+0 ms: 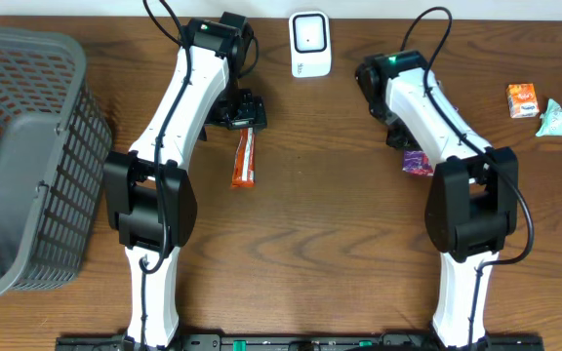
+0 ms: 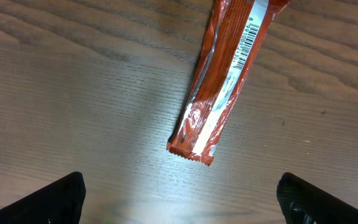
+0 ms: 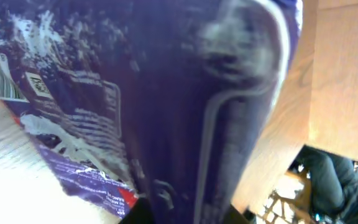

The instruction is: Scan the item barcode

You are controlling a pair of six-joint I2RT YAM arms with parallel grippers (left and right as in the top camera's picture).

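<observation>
— Purple packet (image 1: 418, 162): where is it seen?
— Beneath the right arm, only an edge uncovered from overhead; up close its print is blurred and its barcode is cut off.
— The right gripper (image 1: 405, 146)?
— Its jaws grip the packet.
— Elsewhere?
— The left gripper (image 2: 182, 199) is spread wide above an orange bar (image 2: 222, 81); a scanner (image 1: 310, 44) stands well apart.

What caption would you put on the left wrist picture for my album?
Open left gripper hangs near a red snack bar lying barcode-up on the wooden table.
</observation>
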